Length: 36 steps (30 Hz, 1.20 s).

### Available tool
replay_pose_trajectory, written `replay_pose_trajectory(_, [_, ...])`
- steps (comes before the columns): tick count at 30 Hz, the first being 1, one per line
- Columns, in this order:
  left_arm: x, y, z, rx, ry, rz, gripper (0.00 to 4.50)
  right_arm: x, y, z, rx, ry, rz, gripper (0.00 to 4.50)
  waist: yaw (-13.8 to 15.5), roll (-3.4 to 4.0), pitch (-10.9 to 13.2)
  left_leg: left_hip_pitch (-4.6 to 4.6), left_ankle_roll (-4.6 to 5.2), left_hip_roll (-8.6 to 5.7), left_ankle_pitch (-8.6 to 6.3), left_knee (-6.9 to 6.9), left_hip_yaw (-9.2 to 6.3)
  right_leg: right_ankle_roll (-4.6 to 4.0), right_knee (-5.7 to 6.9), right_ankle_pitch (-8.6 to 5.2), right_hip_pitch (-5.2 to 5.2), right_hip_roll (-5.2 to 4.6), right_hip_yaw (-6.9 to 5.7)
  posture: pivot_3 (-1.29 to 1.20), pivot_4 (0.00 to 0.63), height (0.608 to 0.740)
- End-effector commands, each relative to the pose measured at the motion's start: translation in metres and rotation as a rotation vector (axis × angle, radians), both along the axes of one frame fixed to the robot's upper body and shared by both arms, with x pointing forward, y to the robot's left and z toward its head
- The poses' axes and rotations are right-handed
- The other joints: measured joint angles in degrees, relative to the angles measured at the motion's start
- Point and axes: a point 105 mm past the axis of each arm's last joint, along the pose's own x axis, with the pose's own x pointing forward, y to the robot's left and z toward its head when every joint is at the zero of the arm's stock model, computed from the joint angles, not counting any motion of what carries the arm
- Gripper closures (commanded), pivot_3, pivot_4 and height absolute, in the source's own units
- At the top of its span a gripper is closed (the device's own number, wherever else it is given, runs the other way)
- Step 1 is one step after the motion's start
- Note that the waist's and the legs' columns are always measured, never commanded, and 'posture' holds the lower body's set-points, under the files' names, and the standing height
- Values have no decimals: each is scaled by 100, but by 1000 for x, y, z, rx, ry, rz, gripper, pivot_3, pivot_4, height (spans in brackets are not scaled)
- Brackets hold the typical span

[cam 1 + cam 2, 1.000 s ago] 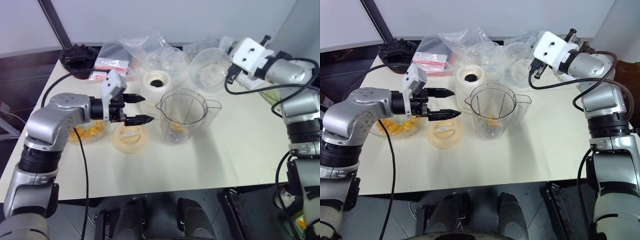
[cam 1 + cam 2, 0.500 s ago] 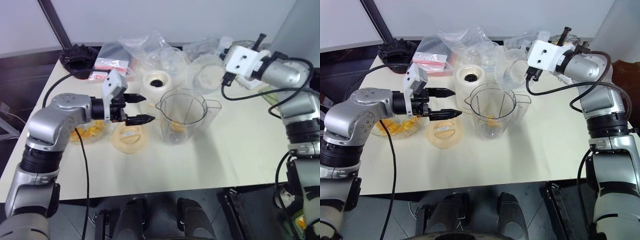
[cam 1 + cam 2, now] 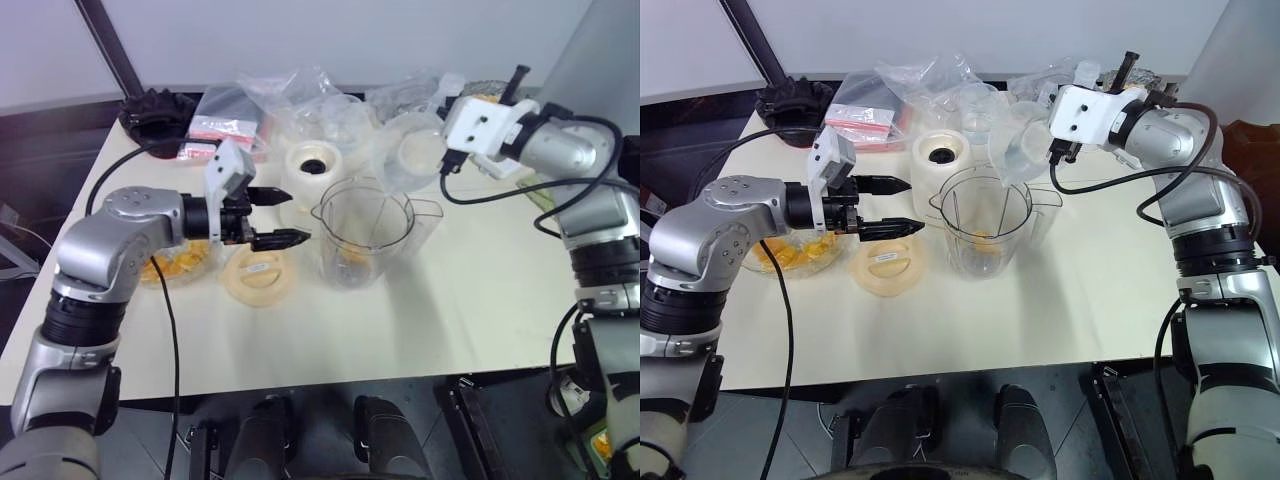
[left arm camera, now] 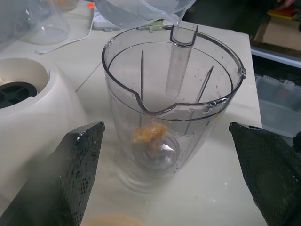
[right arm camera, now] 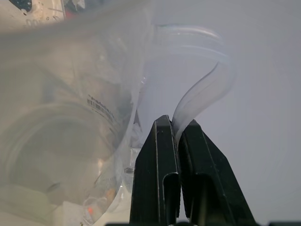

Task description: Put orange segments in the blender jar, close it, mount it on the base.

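- The blender jar [image 3: 985,230] stands upright on the worktop [image 3: 1070,310], mouth open, with one or two orange segments [image 4: 148,134] lying at its bottom by the blade.
- The remaining orange segments lie in a shallow clear dish [image 3: 790,255] on the robot's left, well apart from the jar and partly under the left arm.
- The base [image 3: 940,160] sits just behind the jar to its left, dark socket up and free; a pale orange round lid [image 3: 885,265] lies flat in front of it, beside the jar.
- The left gripper [image 3: 890,207] hangs level just left of the jar's rim, its fingers spread wide and holding nothing; the jar lies straight ahead of it, near but apart.
- The right gripper [image 5: 175,141] is pinched tight on the curved handle of a smaller clear container [image 3: 1025,150], held tipped in the air just behind and above the jar's rim.
- Judgement: the step in hand looks like tipping that container toward the jar. To do it well, bring its lip squarely over the jar's mouth before rolling further, and tilt slowly.
- Keep the container's wall off the jar's rim and spout, since a knock could shift or topple the jar.
- The left gripper is well placed to steady the jar if needed.
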Motion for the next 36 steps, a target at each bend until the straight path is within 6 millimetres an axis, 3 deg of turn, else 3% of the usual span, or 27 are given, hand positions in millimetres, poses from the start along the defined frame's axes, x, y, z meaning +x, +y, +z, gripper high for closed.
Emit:
replay_pose_trajectory(1, [-3, -2, 8, -5, -50, -13, 67, -7, -1, 30, 17, -105, 5, 4476, 1, 0, 0, 0, 0, 0, 0, 0, 0, 0, 0, 0, 0, 0, 0, 0, 150, 740])
replay_pose_trajectory(14, [-2, -3, 9, -3, -53, -19, 67, -8, -6, 28, 11, -123, -10, 4476, -1, 0, 0, 1, -1, 0, 1, 0, 0, 0, 1, 0, 0, 0, 0, 0, 150, 740])
replay_pose_trajectory(22, [-7, -5, 14, -17, -47, -52, 67, -11, -31, 22, 578, 144, -40, 4476, 25, -2, 1, 1, -3, 0, 3, 0, -4, 1, 6, 1, 3, 0, -1, 0, 150, 740])
replay_pose_trajectory(25, [-9, -6, 19, -21, -52, -75, 67, -19, -57, 16, 825, 206, -116, 4476, 43, -2, 1, 0, -3, -1, 3, 0, -5, 2, 5, 1, 3, 0, -2, 0, 150, 740])
replay_pose_trajectory(28, [-10, -7, 21, -21, -58, -89, 67, -31, -99, 8, 1060, 165, -284, 4476, 61, -2, 1, 0, -3, -1, 3, 0, -5, 2, 6, 1, 4, 0, -2, 0, 150, 740])
replay_pose_trajectory(32, [-15, -11, 19, -26, -48, -118, 67, -53, -152, -22, 1129, 67, -576, 4476, 108, -2, 0, 3, -3, -1, 3, 0, -4, 1, 8, 1, 4, 0, -2, 0, 150, 740])
replay_pose_trajectory(36, [-18, -14, 15, -30, -37, -123, 67, -75, -181, -62, 1194, 10, -745, 4476, 133, -2, 0, 4, -3, -1, 3, -1, -2, 0, 9, 1, 4, 0, 0, 0, 150, 740])
